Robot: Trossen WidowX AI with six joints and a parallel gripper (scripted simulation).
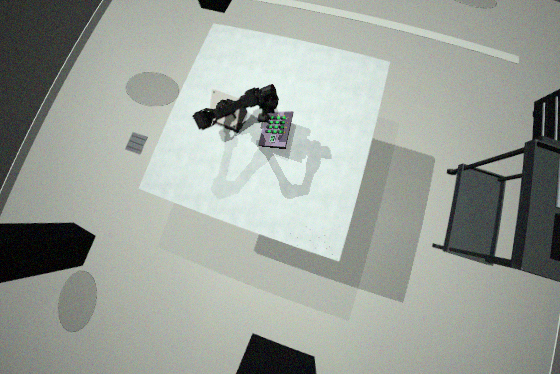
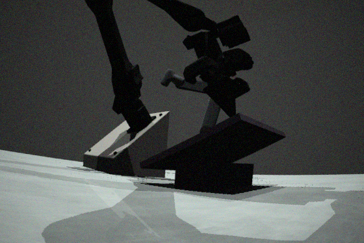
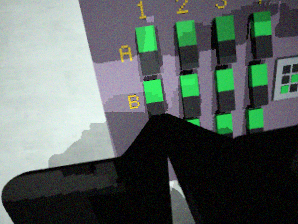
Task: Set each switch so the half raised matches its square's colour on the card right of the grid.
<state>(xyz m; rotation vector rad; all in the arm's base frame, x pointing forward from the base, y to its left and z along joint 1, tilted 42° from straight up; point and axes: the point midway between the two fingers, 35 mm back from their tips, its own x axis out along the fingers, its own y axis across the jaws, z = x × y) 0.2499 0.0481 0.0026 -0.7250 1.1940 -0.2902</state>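
Top view: the panel (image 1: 283,142) (image 2: 212,136) (image 3: 106,75) lies at 4 o'clock from the arm's foot, within your reach; the card (image 1: 272,139) (image 3: 287,79) sits toward its 6 o'clock end, beside the grid. Exterior view: a block (image 2: 212,176) props the panel on a slant, low edge toward the arm, presumably so you can press square to its face. The gripper (image 1: 264,116) (image 2: 234,115) (image 3: 160,122) points down near the high edge; contact can't be told. Wrist view: fingers fully closed, nothing held, presumably making one narrow prod. They enter from 6 o'clock, tip over or just beside B1's (image 3: 153,91) dark grey end, hiding much of the row below. The card is at 3 o'clock, cut by the frame; check its hidden squares before you judge any switch.
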